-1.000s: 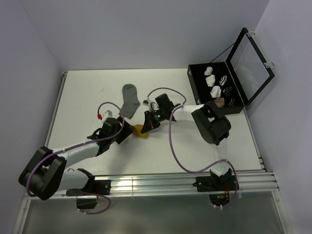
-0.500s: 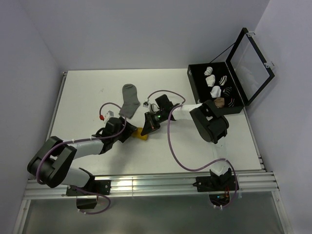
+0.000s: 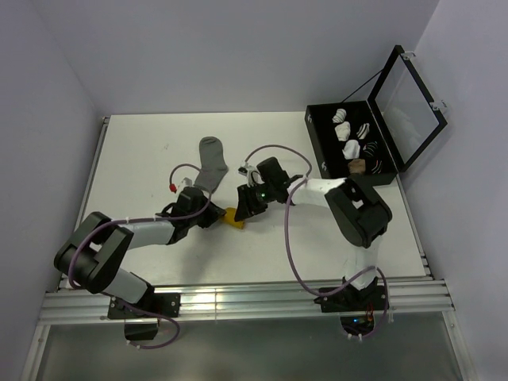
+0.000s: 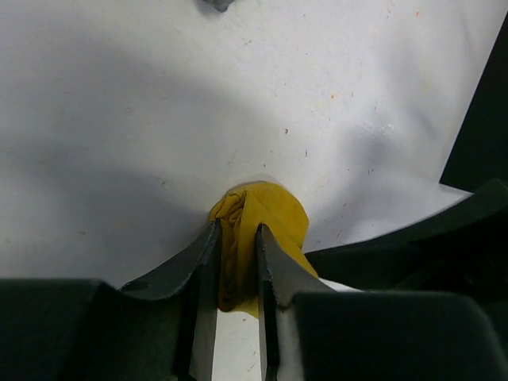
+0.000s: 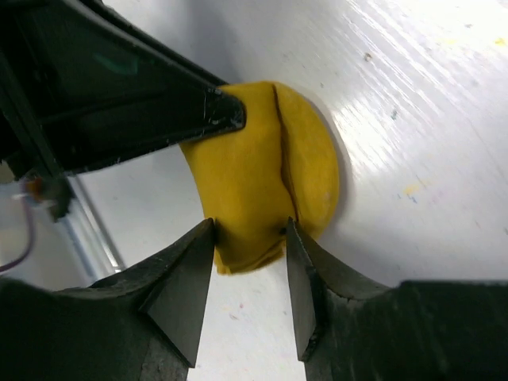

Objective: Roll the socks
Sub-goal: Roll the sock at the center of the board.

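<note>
The mustard-yellow sock (image 3: 232, 216) is a small bundle on the white table between my two grippers. My left gripper (image 3: 217, 214) comes at it from the left. In the left wrist view it (image 4: 236, 232) is shut on the yellow sock's (image 4: 274, 216) folded edge. From the right, my right gripper (image 3: 241, 208) reaches the same bundle. The right wrist view has that gripper (image 5: 250, 228) open around the lower edge of the sock (image 5: 254, 171). The grey sock (image 3: 213, 163) lies flat and free behind the grippers.
An open black case (image 3: 316, 149) stands at the back right with white, striped and tan sock bundles (image 3: 350, 147) inside, its clear lid (image 3: 406, 95) raised. A metal rail (image 3: 238, 298) runs along the table's near edge. Purple cables loop off both arms.
My left arm has stretched lower and further right, closing in on the yellow bundle. The right arm's elbow has swung right. The bundle stays in about the same spot.
</note>
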Controlling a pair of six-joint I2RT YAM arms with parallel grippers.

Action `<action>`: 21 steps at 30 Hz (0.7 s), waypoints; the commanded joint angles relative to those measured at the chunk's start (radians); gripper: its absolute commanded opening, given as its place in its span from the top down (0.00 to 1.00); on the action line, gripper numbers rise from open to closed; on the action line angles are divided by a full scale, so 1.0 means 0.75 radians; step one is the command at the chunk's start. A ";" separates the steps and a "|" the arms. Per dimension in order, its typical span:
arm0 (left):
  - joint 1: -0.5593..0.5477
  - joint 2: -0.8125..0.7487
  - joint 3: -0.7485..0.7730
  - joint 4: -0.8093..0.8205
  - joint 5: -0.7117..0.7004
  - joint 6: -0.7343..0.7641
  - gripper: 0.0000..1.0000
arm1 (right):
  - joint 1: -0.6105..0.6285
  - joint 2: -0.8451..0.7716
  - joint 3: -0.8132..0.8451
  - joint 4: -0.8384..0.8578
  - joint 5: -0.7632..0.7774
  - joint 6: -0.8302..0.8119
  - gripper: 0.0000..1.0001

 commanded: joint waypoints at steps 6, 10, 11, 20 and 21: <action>-0.002 0.054 0.132 -0.278 0.017 0.160 1.00 | 0.185 -0.321 -0.164 0.027 0.598 -0.238 0.44; -0.002 0.076 0.206 -0.384 0.021 0.219 1.00 | 0.304 -0.411 -0.250 0.170 0.878 -0.318 0.41; -0.002 0.084 0.226 -0.398 0.023 0.223 1.00 | 0.325 -0.423 -0.283 0.214 0.915 -0.352 0.40; -0.002 0.138 0.290 -0.460 0.082 0.256 1.00 | 0.551 -0.371 -0.308 0.346 1.246 -0.545 0.38; -0.002 0.138 0.296 -0.468 0.086 0.262 1.00 | 0.566 -0.358 -0.302 0.350 1.277 -0.555 0.38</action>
